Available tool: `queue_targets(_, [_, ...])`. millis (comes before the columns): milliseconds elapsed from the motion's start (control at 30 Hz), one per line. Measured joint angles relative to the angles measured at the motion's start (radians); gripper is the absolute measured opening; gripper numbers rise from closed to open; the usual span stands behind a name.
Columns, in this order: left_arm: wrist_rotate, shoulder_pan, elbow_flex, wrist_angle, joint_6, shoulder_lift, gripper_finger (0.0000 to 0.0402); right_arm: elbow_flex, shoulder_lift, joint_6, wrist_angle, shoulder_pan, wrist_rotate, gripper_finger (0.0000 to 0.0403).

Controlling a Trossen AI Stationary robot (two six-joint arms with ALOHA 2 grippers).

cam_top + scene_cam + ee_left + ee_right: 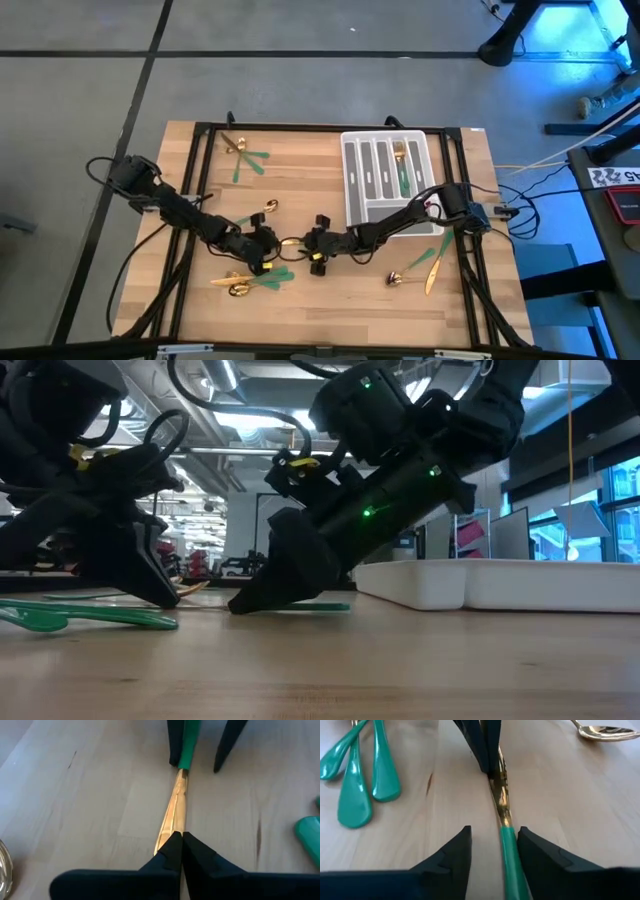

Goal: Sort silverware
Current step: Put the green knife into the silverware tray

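- I see a grey floor [300,90] around the wooden table [330,300], crossed by dark seam lines.
- Beyond the table's far right corner, blue light [570,25] falls on the floor.
- Cables [545,165] trail off the table's right edge.
- Looking level across the table, I see ceiling pipes [240,410], strip lights, and bright windows [610,490] at right.
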Motion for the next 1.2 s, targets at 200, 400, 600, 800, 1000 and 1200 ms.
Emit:
queue_targets(200, [-0.033, -0.042, -0.005, 0.001, 0.064, -0.093, 0.0, -0.004, 0.0, -0.001, -0.013, -0.001, -0.023, 0.0109])
queue_targets(400, [-0.133, -0.08, -0.002, 0.016, 0.123, -0.198, 0.0, -0.005, 0.0, 0.013, -0.016, -0.007, -0.044, 0.0041])
queue_targets(600, [-0.174, -0.106, -0.001, 0.018, 0.153, -0.241, 0.0, -0.004, 0.022, 0.05, 0.023, -0.015, -0.066, 0.0014])
queue_targets(800, [-0.166, -0.121, 0.0, -0.035, 0.125, -0.223, 0.0036, -0.057, 0.041, 0.068, 0.21, -0.016, -0.11, 0.0001])
queue_targets(1000, [-0.16, -0.119, -0.003, -0.052, 0.09, -0.151, 0.0141, -0.075, 0.045, 0.076, 0.258, -0.017, -0.109, 0.0002])
queue_targets(1200, [-0.152, -0.085, -0.003, -0.057, -0.007, -0.053, 0.0208, -0.079, 0.028, 0.053, 0.296, -0.014, -0.089, 0.0014])
